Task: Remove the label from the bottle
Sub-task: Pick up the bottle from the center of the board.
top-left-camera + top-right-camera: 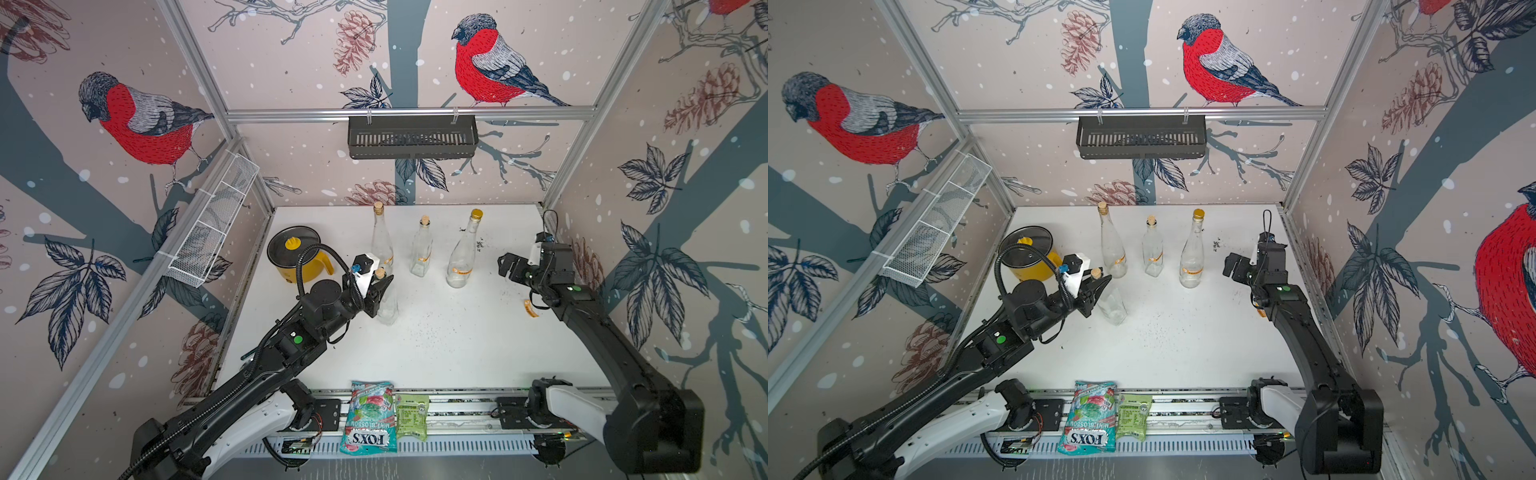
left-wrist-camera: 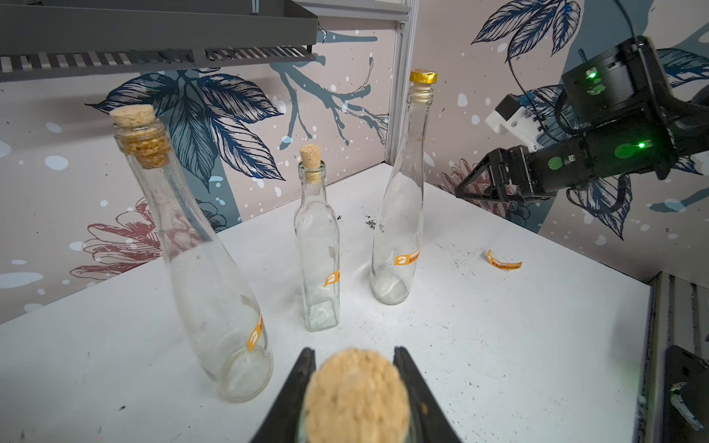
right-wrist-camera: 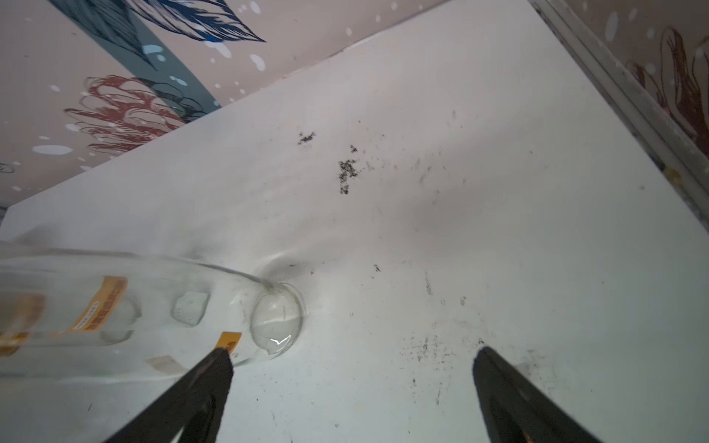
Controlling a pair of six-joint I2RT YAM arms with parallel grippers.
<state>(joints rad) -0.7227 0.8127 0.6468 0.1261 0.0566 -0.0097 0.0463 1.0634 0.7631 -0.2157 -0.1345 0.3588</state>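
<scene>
My left gripper (image 1: 381, 286) (image 2: 355, 351) is shut on the neck of a clear glass bottle (image 1: 390, 309) (image 1: 1116, 307) that stands on the white table left of centre. Its cork (image 2: 356, 395) fills the space between the fingers. A peeled orange label (image 1: 530, 308) (image 2: 503, 263) lies loose on the table near the right wall. My right gripper (image 1: 505, 264) (image 3: 355, 354) hovers open and empty over the table at the right, just beyond that label. Its fingers (image 3: 215, 368) are well to the right of the gold-capped bottle (image 3: 153, 310).
Three more glass bottles stand in a back row, each with an orange label: a tall corked one (image 1: 382, 245), a square corked one (image 1: 422, 255) and the gold-capped one (image 1: 462, 257). A yellow pot (image 1: 297, 253) sits at the left. Snack bags (image 1: 370, 417) lie on the front rail.
</scene>
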